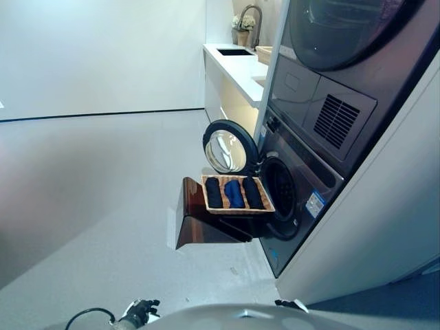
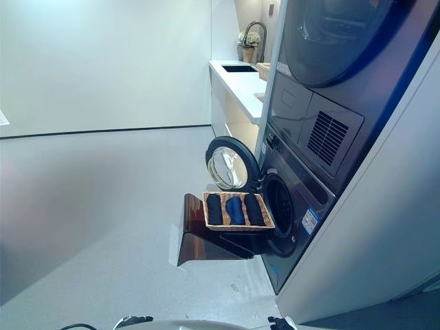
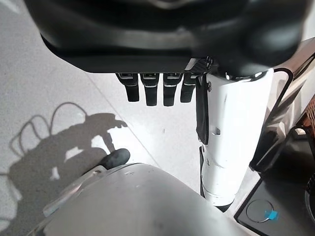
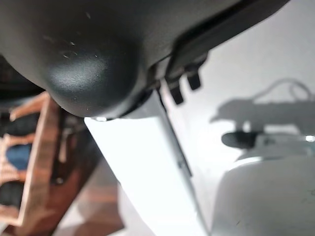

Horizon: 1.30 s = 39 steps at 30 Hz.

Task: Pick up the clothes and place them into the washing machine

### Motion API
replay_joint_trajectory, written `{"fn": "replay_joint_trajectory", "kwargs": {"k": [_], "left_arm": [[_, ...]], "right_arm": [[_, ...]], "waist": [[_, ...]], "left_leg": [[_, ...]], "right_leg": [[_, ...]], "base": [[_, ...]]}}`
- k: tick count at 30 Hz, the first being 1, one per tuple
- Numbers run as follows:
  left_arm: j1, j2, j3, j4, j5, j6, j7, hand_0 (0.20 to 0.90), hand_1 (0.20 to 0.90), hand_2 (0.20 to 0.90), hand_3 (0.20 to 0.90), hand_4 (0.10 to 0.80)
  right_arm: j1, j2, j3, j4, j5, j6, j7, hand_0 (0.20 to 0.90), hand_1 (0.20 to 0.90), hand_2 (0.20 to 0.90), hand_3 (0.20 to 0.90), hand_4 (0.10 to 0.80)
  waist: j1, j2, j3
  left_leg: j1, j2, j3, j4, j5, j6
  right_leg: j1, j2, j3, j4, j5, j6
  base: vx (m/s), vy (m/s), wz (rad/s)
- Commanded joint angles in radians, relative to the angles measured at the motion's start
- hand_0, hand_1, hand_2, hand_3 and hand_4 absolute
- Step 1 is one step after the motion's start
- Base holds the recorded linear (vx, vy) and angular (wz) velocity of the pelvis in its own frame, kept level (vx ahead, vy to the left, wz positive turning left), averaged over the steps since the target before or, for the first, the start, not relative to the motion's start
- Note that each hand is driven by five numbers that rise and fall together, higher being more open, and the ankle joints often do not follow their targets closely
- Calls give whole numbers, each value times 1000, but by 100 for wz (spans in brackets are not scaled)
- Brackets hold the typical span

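Three rolled clothes lie side by side in a wicker basket (image 1: pixel 240 211): a dark roll (image 1: pixel 214 192), a blue roll (image 1: pixel 234 193) and another dark roll (image 1: pixel 252 192). The basket rests on a brown wooden stand (image 1: pixel 196 223) right in front of the washing machine's drum opening (image 1: pixel 280 187). The round door (image 1: pixel 227 148) is swung open to the left. My left hand (image 1: pixel 141 311) hangs low at the bottom edge, fingers (image 3: pixel 155 93) straight and empty. My right hand (image 1: pixel 289 303) hangs low too, fingers (image 4: pixel 179 86) relaxed, holding nothing. Both hands are well short of the basket.
A dryer (image 1: pixel 337 27) is stacked above the washing machine. A white counter (image 1: pixel 237 65) with a sink and a potted plant (image 1: pixel 243 27) runs behind it. Grey floor (image 1: pixel 103 179) stretches to the left up to a white wall.
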Motion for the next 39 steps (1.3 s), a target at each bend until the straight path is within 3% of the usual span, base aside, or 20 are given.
{"fn": "replay_joint_trajectory", "kwargs": {"k": [1,19,26,33,38,39], "left_arm": [[-51,-30,49,61,5,-32,12,900,900,900,900,800],[-57,-30,28,57,22,-27,20,900,900,900,900,800],[-67,-31,14,50,27,-28,20,900,900,900,900,800],[-88,-23,32,44,-14,-25,-2,900,900,900,900,800],[-102,-7,33,37,-10,-26,6,900,900,900,900,800],[-111,0,12,27,12,-29,14,900,900,900,900,800]], "right_arm": [[-23,-12,36,1,-28,3,-2,900,900,900,900,800],[-39,-22,33,-1,-32,9,0,900,900,900,900,800],[-49,-29,26,4,-31,13,0,900,900,900,900,800],[-84,-37,17,2,-43,18,-14,900,900,900,900,800],[-88,-36,9,-8,-40,16,-21,900,900,900,900,800],[-90,-37,3,-7,-33,15,-28,900,900,900,900,800]], "waist": [[7,-11,4],[8,-10,23],[9,-6,33],[13,8,66],[-5,18,101],[-17,31,116]], "left_leg": [[-22,12,-24,-3,-24,-66],[-35,1,-22,0,-27,-55],[-47,-16,-17,13,-39,-39],[-75,-46,-17,87,-86,8],[-55,-61,-42,130,-114,34],[-43,-55,-54,144,-122,37]], "right_leg": [[-13,30,-7,24,-32,2],[-31,16,-7,36,-27,10],[-50,-3,-6,74,-38,18],[-145,-33,0,294,-67,38],[-234,-39,8,520,4,34],[-282,-26,5,601,19,27]], "base": [[0,0,0],[3,4,0],[23,56,-1],[27,126,-3],[91,142,0],[143,109,11]]}}
